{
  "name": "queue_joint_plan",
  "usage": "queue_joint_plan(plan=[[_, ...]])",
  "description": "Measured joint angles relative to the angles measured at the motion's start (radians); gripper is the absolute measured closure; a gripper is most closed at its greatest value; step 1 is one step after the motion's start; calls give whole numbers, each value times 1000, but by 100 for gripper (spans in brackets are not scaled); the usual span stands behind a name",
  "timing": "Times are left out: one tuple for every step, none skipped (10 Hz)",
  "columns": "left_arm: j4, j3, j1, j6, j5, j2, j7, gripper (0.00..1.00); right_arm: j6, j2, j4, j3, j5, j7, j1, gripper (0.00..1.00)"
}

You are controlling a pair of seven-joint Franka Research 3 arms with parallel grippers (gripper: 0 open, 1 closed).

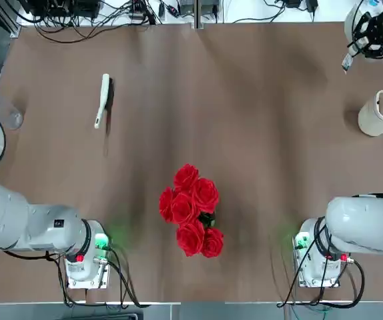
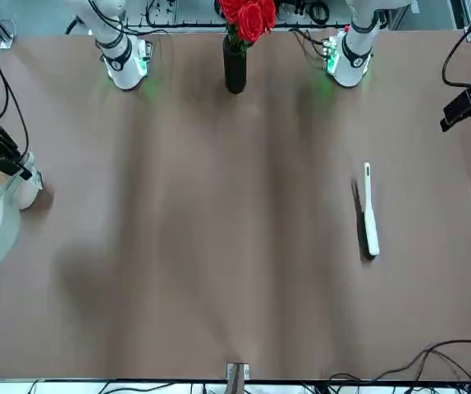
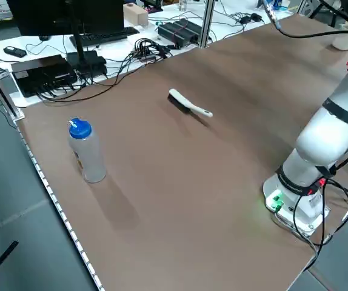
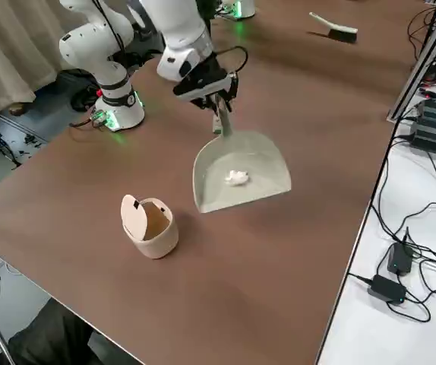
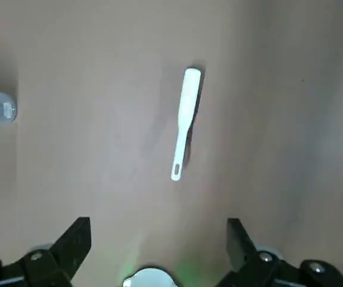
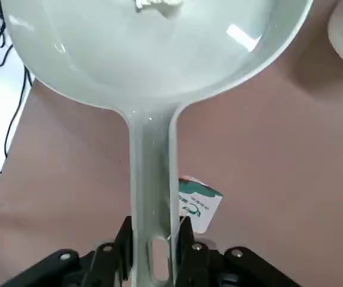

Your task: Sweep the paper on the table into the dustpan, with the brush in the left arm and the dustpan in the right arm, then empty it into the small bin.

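"What's that dustpan (image 4: 242,171) made of?"
"Smooth plastic, glossy enough to catch the light. The paper (image 4: 237,178) in it looks matt and crumpled."
"And the brush (image 3: 189,104)?"
"Smooth plastic handle, rough bristles. The surface (image 1: 258,153) looks matt, while the bottle (image 3: 87,151) is clear, shiny plastic."
"That curtain (image 4: 20,53) is soft, folded cloth."

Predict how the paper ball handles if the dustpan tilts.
The paper ball looks small and loosely crumpled, so probably light. Its irregular folds suggest it may tumble unevenly. The dustpan looks glossy, so it'd likely slide off readily.
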Motion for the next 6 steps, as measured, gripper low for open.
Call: queue_joint_plan(plan=[[0,0,0,0,-1,0,0,0,15,0,-23,15,23,0,-25,67],[0,0,0,0,-2,0,0,0,20,0,-37,22,50,0,-45,67],[0,1,0,0,-3,0,1,0,20,0,-46,24,67,0,-63,67],[0,1,0,0,-3,0,1,0,20,0,-51,24,80,0,-77,67],[0,1,1,0,-3,0,4,0,20,0,-57,25,91,0,-83,67],[0,1,1,0,-3,0,9,0,20,-1,-62,25,98,0,-91,67]])
